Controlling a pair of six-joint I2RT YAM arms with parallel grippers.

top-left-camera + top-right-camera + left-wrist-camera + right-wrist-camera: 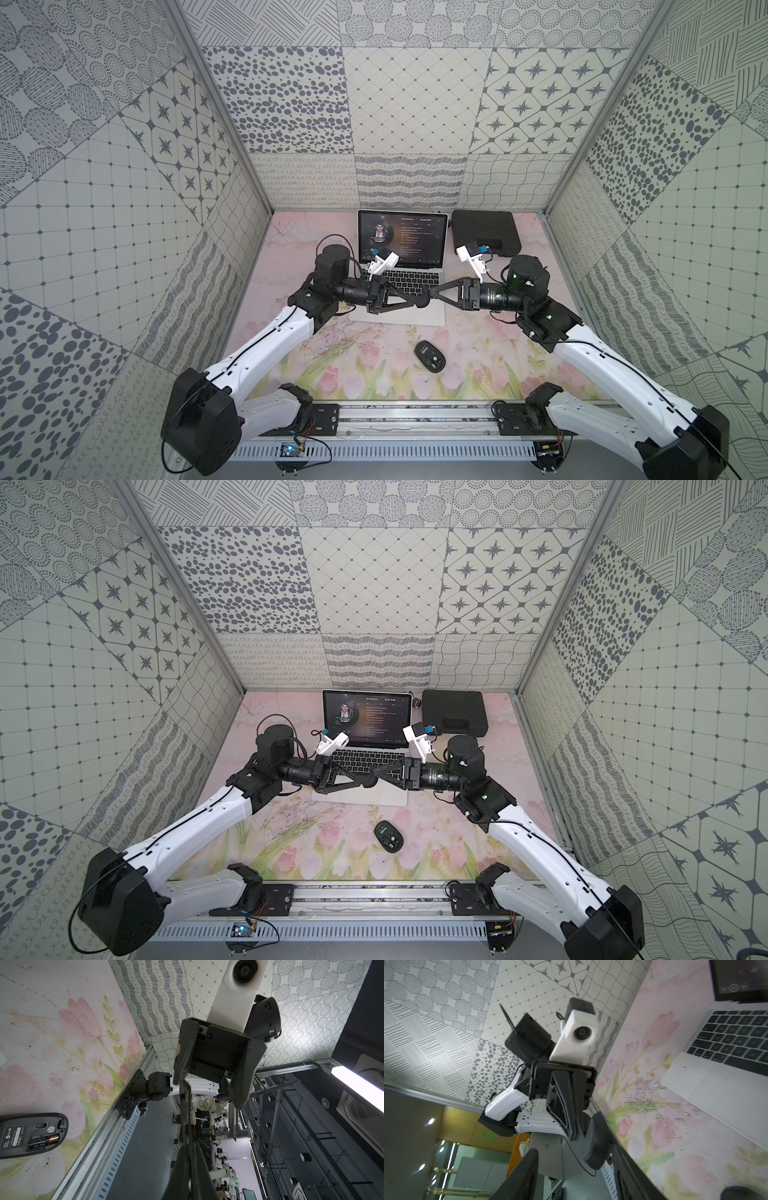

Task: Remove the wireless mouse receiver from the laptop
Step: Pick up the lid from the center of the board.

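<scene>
Black shell piece (596,1147) hangs pinched in the left gripper (574,1136), right gripper (207,1094) spread, over the laptop (415,318) palm rest.

The left gripper (189,1147) is clamped on a thin black plastic piece (185,1109) seen edge-on; its far end meets one finger of the facing right gripper (207,1093), whose jaws stand apart; a black mouse (31,1136) lies underside up on the floral mat (62,1043), battery (43,1140) exposed.

laptop (415,237) screen: title toward 1 o'clock, seemingly "No Promises [Radio Edit]"; other lines unreadable
mouse (31,1134) label: unreadable
</scene>
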